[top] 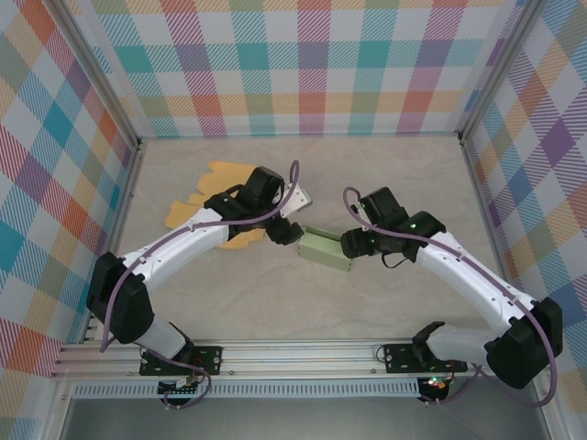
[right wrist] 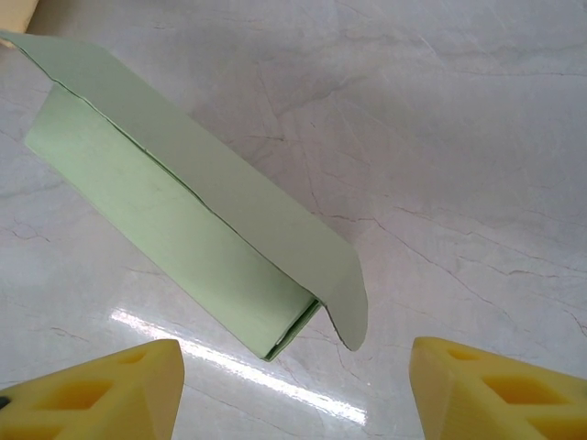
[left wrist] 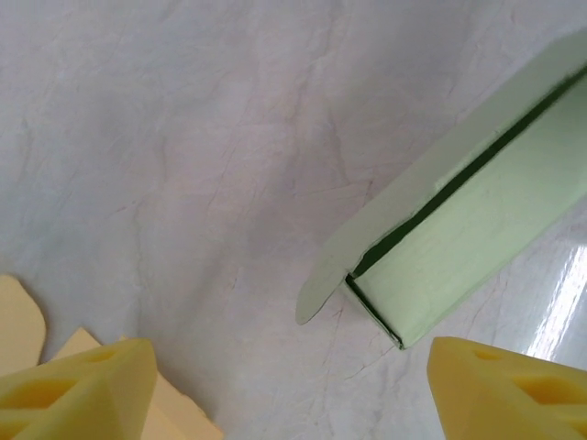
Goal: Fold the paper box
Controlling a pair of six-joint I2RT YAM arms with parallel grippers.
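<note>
Item: pale green rectangular paper box [top: 327, 249], one long flap loose. You find it lying on the pale marbled table [top: 413, 174], between your grippers.
Left gripper [left wrist: 289, 371]: yellow fingers [left wrist: 83, 390] apart, empty.
Right gripper [right wrist: 295, 371]: fingers apart, empty.
Flat yellow paper cutouts [top: 218, 179]: beneath your left arm.

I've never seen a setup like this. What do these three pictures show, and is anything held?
Two robot arms are bolted at the near edge of a table. The overhead picture looks down on both: left arm, right arm. The other two pictures come from a camera on each wrist; the yellow wedges at the bottom are that arm's own fingers. On the table lies a pale green paper box, one long flap loose, with the left pincer and right pincer at either end. Flat yellow cutouts lie partly under the left arm. Both pincers stand open; nothing is held.
</note>
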